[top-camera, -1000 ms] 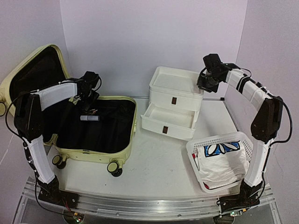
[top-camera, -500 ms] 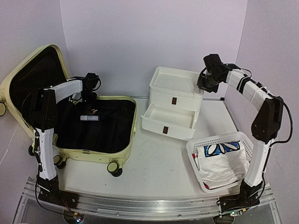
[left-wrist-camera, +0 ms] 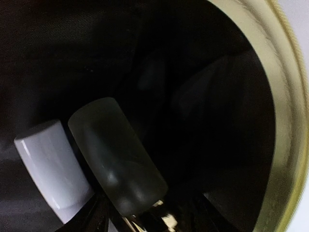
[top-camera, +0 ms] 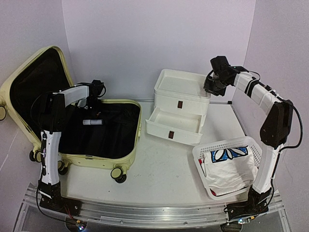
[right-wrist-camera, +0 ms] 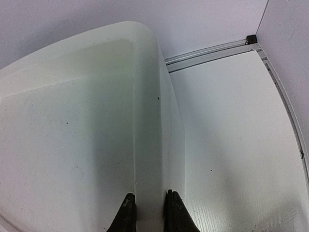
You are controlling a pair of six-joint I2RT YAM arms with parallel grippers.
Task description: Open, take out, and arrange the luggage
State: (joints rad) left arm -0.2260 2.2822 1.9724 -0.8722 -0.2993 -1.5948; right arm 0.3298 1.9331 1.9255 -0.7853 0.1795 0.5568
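Observation:
The pale yellow-green luggage (top-camera: pixel 96 162) lies open at the left, its lid (top-camera: pixel 29 82) leaning back and its black lining showing. A small white tube (top-camera: pixel 93 123) lies inside. My left gripper (top-camera: pixel 95 102) hangs low over the back of the open half. Its wrist view shows a white bottle (left-wrist-camera: pixel 50 164), a cloudy translucent cylinder (left-wrist-camera: pixel 116 154) and the luggage rim (left-wrist-camera: pixel 285 96), with the jaws' dark tips at the bottom edge. My right gripper (right-wrist-camera: pixel 148 212) is shut on the top rim (right-wrist-camera: pixel 147 121) of the white drawer box (top-camera: pixel 181 96).
The drawer box has its lower drawer (top-camera: pixel 171 126) pulled out toward the front. A white mesh basket (top-camera: pixel 222 143) at the front right holds a white cloth with blue print (top-camera: pixel 231 166). Walls close in behind and at the right.
My left arm has folded in, its elbow swinging to the right, and the gripper has come down over the back of the luggage. The right arm has not moved.

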